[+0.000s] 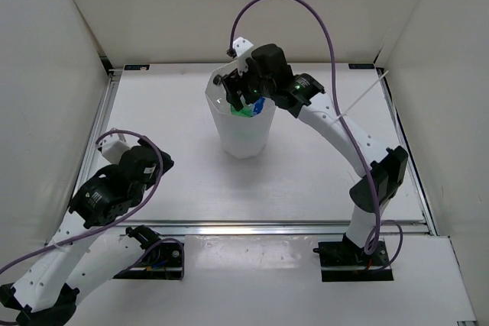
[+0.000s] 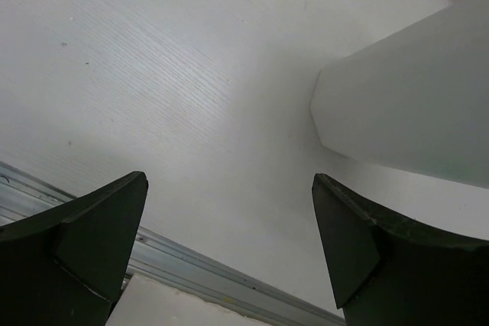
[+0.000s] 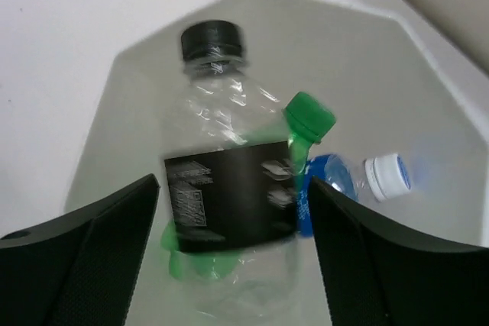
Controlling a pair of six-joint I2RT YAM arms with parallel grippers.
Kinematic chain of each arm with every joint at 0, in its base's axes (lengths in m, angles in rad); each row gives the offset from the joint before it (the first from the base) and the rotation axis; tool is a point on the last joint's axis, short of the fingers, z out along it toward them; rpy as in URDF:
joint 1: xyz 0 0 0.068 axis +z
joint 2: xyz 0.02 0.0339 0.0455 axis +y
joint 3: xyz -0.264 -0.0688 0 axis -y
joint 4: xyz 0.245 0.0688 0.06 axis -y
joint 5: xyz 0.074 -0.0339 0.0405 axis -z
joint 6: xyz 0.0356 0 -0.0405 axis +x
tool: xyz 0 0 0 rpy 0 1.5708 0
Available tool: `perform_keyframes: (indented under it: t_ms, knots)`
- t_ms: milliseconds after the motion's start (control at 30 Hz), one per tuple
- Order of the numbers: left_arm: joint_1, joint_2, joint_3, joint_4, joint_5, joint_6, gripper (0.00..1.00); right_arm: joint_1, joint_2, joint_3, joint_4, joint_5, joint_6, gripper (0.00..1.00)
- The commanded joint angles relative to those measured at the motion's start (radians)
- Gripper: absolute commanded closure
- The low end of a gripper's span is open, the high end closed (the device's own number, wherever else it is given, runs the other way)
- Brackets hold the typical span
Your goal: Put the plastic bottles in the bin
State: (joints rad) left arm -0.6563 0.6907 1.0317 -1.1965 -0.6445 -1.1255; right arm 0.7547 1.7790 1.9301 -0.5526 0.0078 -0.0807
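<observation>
White table (image 1: 306,181) — bin (image 1: 243,139), bottles (image 3: 309,116) inside

The white, faintly grained tabletop (image 1: 321,181) carries the tall white translucent faceted bin (image 1: 244,133), which stands upright on its base toward the far middle. An aluminium rail (image 1: 267,227) runs along the tabletop's near edge.

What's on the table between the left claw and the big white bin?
Nothing: just bare white table between the left gripper and the bin, seen in the left wrist view.
</observation>
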Motion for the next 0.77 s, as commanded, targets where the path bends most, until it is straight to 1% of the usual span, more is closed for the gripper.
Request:
perform_keyframes:
  t_ms: [0, 33, 133, 167, 200, 233, 267, 300, 333, 367, 400, 433, 467, 533, 567, 700, 733]
  knots:
    - [0.001, -0.005, 0.044, -0.005, -0.014, 0.009, 0.00, 0.006, -0.050, -0.006, 0.000, 0.016, 0.042, 0.16]
    - [0.001, -0.005, 0.044, -0.017, -0.023, 0.009, 0.00, 0.006, -0.062, -0.026, 0.000, 0.050, 0.073, 0.00]
    - [0.001, -0.023, 0.044, -0.035, -0.033, 0.000, 0.00, -0.005, -0.085, -0.017, -0.042, 0.156, 0.134, 0.00]
    - [0.001, -0.032, 0.044, -0.035, -0.034, 0.000, 0.00, -0.017, -0.085, 0.028, -0.068, 0.275, 0.218, 0.00]
    - [0.001, -0.043, 0.044, -0.047, -0.047, 0.000, 0.00, -0.028, -0.095, 0.061, -0.152, 0.296, 0.251, 0.00]
    - [0.001, -0.043, 0.044, -0.060, -0.061, -0.011, 0.00, -0.044, -0.095, 0.099, -0.202, 0.285, 0.277, 0.00]
    - [0.001, -0.052, 0.044, -0.060, -0.070, -0.022, 0.00, -0.087, -0.095, 0.172, -0.304, 0.261, 0.313, 0.00]
    - [0.001, -0.053, 0.033, -0.072, -0.081, -0.022, 0.00, -0.113, -0.095, 0.206, -0.357, 0.227, 0.328, 0.00]
    - [0.001, -0.063, 0.033, -0.072, -0.099, -0.037, 0.00, -0.142, -0.095, 0.237, -0.410, 0.140, 0.337, 0.00]
    - [0.001, -0.074, 0.022, -0.084, -0.109, -0.046, 0.00, -0.203, -0.095, 0.256, -0.456, 0.092, 0.346, 0.00]
    - [0.001, -0.074, 0.005, -0.095, -0.109, -0.065, 0.00, -0.236, -0.113, 0.245, -0.511, 0.055, 0.360, 0.00]
    - [0.001, -0.074, -0.008, -0.095, -0.122, -0.065, 0.00, -0.299, -0.130, 0.221, -0.526, 0.000, 0.396, 0.00]
    - [0.001, -0.074, -0.009, -0.095, -0.132, -0.065, 0.00, -0.326, -0.151, 0.184, -0.526, -0.021, 0.412, 0.00]
    - [0.001, -0.074, -0.018, -0.095, -0.141, -0.065, 0.00, -0.373, -0.234, 0.095, -0.492, -0.063, 0.423, 0.00]
    - [0.001, -0.060, -0.018, -0.104, -0.158, -0.065, 0.00, -0.403, -0.289, 0.010, -0.477, -0.074, 0.423, 0.00]
    - [0.001, -0.002, 0.001, -0.155, -0.236, -0.100, 0.00, -0.482, -0.413, -0.155, -0.405, -0.092, 0.433, 0.00]
    - [0.001, 0.010, 0.010, -0.182, -0.260, -0.124, 0.00, -0.514, -0.430, -0.173, -0.394, -0.092, 0.433, 0.00]
